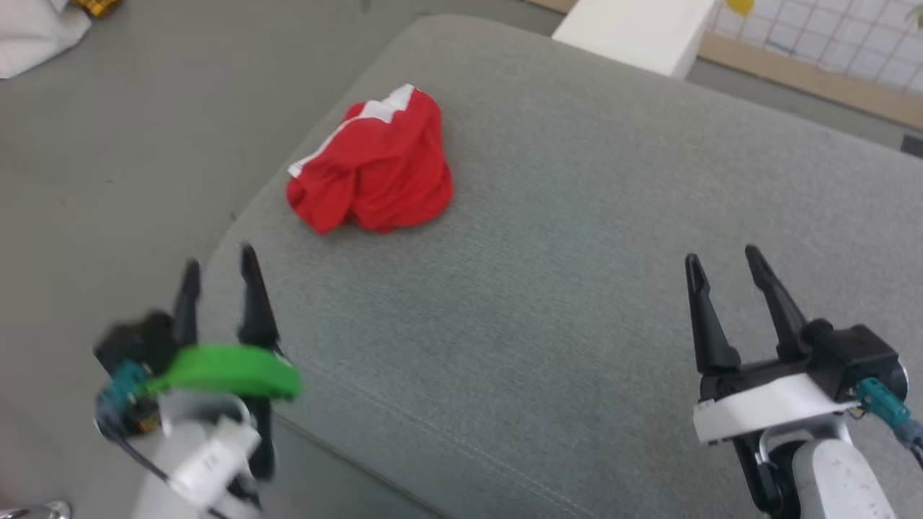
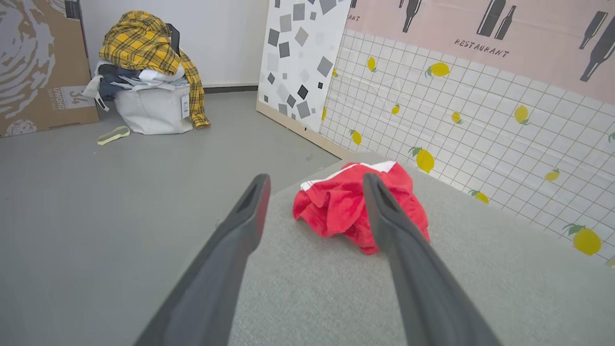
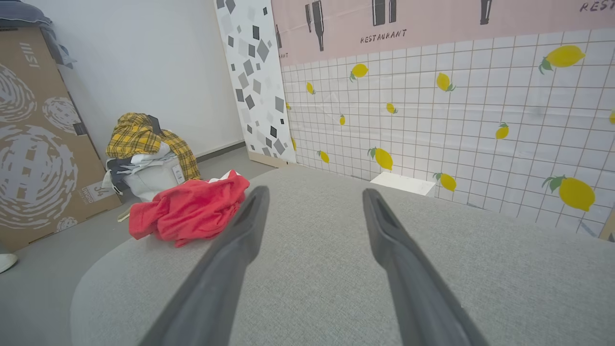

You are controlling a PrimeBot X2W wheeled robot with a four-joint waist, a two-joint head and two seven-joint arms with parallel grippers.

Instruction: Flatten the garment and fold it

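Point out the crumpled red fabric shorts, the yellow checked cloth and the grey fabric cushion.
crumpled red fabric shorts [image 1: 382, 180]: head view, middle of heap.
yellow checked cloth [image 2: 139, 41]: left wrist view, top fold.
grey fabric cushion [image 1: 548, 303]: head view, bare middle.

Black left claw [image 1: 220, 257], green band [image 1: 223, 369], black right claw [image 1: 721, 254]

Crumpled red fabric shorts with white stripes [image 1: 371, 176] on grey upholstered cushion [image 1: 577, 303], toward far left edge. Left gripper [image 1: 220, 259] at near left edge, short of shorts; right gripper [image 1: 722, 255] well apart at near right. White rectangular block [image 1: 634, 29] behind cushion, possibly on floor [image 1: 130, 130]. Yellow plaid clothes heap [image 2: 141, 45] atop white fabric bin [image 2: 153, 113], beside brown cardboard box [image 2: 33, 72].
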